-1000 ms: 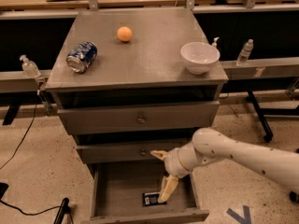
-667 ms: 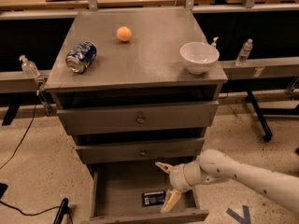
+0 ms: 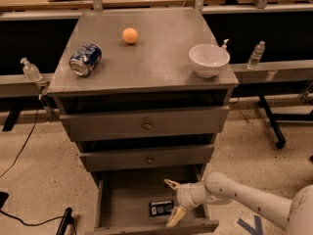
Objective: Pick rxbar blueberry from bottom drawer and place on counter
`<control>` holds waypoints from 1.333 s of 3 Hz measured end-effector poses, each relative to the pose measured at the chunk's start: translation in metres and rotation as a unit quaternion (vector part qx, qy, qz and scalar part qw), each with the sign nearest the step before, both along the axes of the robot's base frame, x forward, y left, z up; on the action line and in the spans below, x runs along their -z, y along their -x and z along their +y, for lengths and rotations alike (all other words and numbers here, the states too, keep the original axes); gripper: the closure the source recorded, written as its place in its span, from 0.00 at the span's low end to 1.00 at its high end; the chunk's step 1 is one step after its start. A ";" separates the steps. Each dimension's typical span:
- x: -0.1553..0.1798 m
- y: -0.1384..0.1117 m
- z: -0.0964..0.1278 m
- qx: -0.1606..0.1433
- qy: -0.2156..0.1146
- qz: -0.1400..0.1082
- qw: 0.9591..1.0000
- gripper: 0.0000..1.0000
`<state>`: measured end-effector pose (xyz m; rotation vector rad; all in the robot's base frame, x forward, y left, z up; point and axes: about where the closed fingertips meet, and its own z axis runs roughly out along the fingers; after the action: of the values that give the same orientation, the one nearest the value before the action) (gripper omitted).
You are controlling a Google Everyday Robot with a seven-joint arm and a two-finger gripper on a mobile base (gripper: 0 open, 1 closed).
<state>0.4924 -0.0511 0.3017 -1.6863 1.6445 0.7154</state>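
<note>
Grey bottom drawer (image 3: 122, 199) open; gripper (image 3: 173, 200) spread wide, empty, beside rxbar blueberry (image 3: 160, 208) near front wall.

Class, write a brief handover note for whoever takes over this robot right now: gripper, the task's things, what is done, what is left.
Gripper: open, low over the pulled-out bottom drawer, close beside the rxbar blueberry, not gripping it.
The bar lies flat on the drawer floor.
Done: drawer open, arm within reach.
Left: grasp the bar, lift it, set it on the counter.
</note>
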 end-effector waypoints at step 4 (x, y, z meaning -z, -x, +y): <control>0.078 -0.068 -0.025 0.031 0.054 -0.018 0.998 0.11</control>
<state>0.5599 -0.0762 0.2236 -1.7046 1.7293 0.5726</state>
